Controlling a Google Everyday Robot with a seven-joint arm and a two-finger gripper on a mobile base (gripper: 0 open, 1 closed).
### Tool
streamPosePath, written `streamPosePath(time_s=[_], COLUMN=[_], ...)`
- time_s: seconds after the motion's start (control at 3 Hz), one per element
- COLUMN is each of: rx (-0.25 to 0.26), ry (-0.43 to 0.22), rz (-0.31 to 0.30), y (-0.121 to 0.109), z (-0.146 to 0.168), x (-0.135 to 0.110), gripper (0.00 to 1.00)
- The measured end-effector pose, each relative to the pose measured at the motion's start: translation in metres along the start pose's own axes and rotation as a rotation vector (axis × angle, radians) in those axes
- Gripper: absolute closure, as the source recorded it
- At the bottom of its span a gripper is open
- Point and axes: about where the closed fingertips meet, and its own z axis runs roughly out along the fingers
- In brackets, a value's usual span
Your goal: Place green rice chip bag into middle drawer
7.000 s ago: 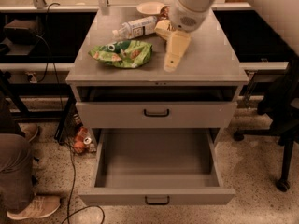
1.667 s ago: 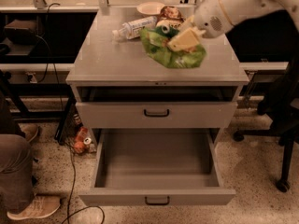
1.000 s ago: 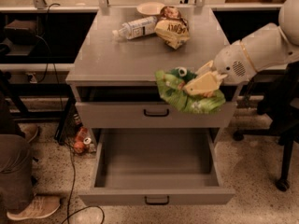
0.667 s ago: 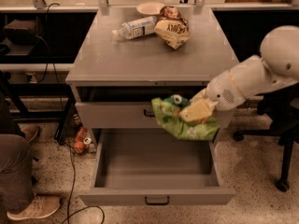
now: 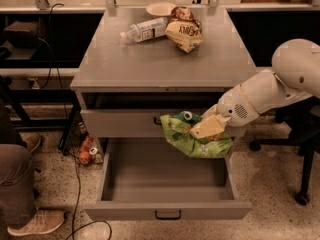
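Note:
My gripper (image 5: 204,129) is shut on the green rice chip bag (image 5: 194,139), a crumpled bright-green foil bag. It holds the bag in the air in front of the closed upper drawer, over the back right part of the open middle drawer (image 5: 165,178). The bag hangs just above the drawer's inside and covers part of the upper drawer's front and handle. My white arm (image 5: 280,84) comes in from the right.
On the grey cabinet top (image 5: 150,59) lie a tan-and-brown chip bag (image 5: 183,29), a plastic bottle (image 5: 145,30) and a plate (image 5: 161,8). A person's leg and shoe (image 5: 25,204) are at lower left. Cables and cans (image 5: 85,151) lie on the floor left of the cabinet.
My gripper lifted the green bag off the cabinet top, carried it right and forward over the front edge, then lowered it to the open drawer.

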Motion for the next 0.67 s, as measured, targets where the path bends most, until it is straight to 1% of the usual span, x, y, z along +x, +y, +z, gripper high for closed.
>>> streamPosePath(time_s=[0.33,0.67], rx=[0.001,-0.019], ry=[0.013,0.004], rz=[0.052,0.110], y=[-0.008,-0.033], z=[0.030,0.106], x=[0.030,0.080], gripper=[1.00,1.00])
